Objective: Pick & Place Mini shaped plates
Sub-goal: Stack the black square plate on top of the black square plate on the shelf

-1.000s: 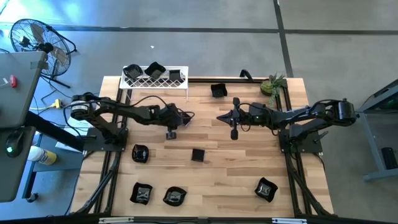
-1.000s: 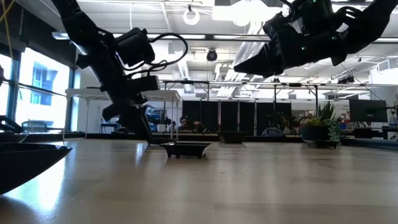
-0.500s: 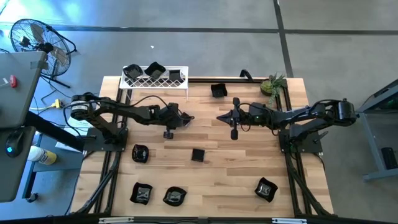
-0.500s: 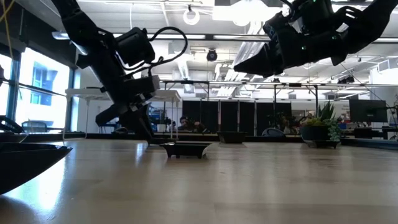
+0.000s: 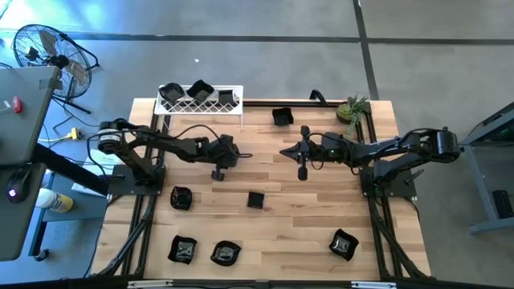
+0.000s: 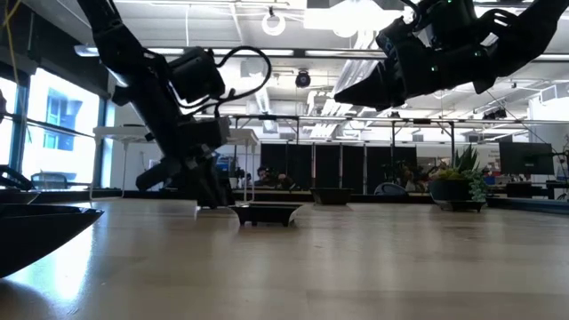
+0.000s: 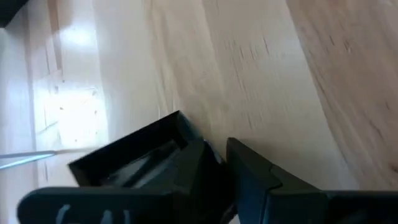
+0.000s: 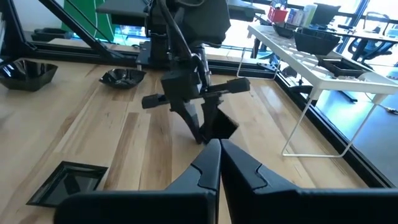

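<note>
My left gripper (image 5: pixel 218 171) hangs over the middle left of the table, slanting down, shut on a small black square plate (image 7: pixel 124 158), which also shows in the right wrist view (image 8: pixel 222 127). My right gripper (image 5: pixel 283 151) waits shut and nearly level above the table's middle, holding nothing. More black mini plates lie flat on the wood: a square one (image 5: pixel 255 200) near the centre, one at the left (image 5: pixel 181 197), two at the near left (image 5: pixel 182 250) (image 5: pixel 226 254), one at the near right (image 5: pixel 344 244) and one at the far side (image 5: pixel 282 117). My left gripper pinches the square plate by its rim near one corner (image 7: pixel 186 140) between its two fingers, coming from above and slanting down. The plate stands on edge beside the fingers, tilted, its lower corner (image 8: pixel 204 140) close to the table; I cannot tell whether that corner touches.
A white wire-mesh rack (image 5: pixel 199 98) with three black plates on it stands at the far left edge. A small green potted plant (image 5: pixel 353 108) sits at the far right corner. Bare wood lies between the two grippers and along the right side.
My left gripper has rolled about its own axis and sunk a little toward the table, still shut on the plate, which has turned with it. My right gripper has kept still.
</note>
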`<control>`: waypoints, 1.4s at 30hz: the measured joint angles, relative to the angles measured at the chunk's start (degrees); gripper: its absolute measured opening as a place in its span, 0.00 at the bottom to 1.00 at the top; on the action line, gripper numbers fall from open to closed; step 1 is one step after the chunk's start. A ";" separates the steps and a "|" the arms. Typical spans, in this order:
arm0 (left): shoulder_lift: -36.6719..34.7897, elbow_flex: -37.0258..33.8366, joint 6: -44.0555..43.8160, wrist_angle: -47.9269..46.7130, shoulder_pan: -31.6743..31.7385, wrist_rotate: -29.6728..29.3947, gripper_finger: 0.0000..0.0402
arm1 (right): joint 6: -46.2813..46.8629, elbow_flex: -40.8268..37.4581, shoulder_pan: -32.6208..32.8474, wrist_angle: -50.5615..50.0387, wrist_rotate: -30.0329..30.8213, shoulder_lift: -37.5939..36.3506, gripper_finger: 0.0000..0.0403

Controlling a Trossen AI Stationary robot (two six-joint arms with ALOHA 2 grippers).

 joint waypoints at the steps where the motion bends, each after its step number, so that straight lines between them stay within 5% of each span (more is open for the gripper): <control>1: -0.04 0.00 0.07 -0.09 -0.04 -0.19 0.17 | 0.00 0.00 0.00 0.00 -0.01 0.00 0.01; 15: -0.61 2.07 -5.88 -4.45 -3.06 -10.35 0.17 | -0.20 0.00 0.01 -0.02 0.00 0.00 0.02; 28: -0.65 6.29 -10.33 -12.15 -2.84 -10.88 0.17 | -0.20 0.00 0.02 -0.04 -0.37 0.00 0.02; 36: -0.65 6.27 -13.10 -14.46 -2.84 -13.01 0.29 | -0.20 0.00 0.02 -0.04 -0.39 0.02 0.00; 42: -0.13 6.27 -13.48 -14.15 -2.84 -12.26 0.24 | -0.21 0.00 0.00 -0.03 -0.39 0.02 0.01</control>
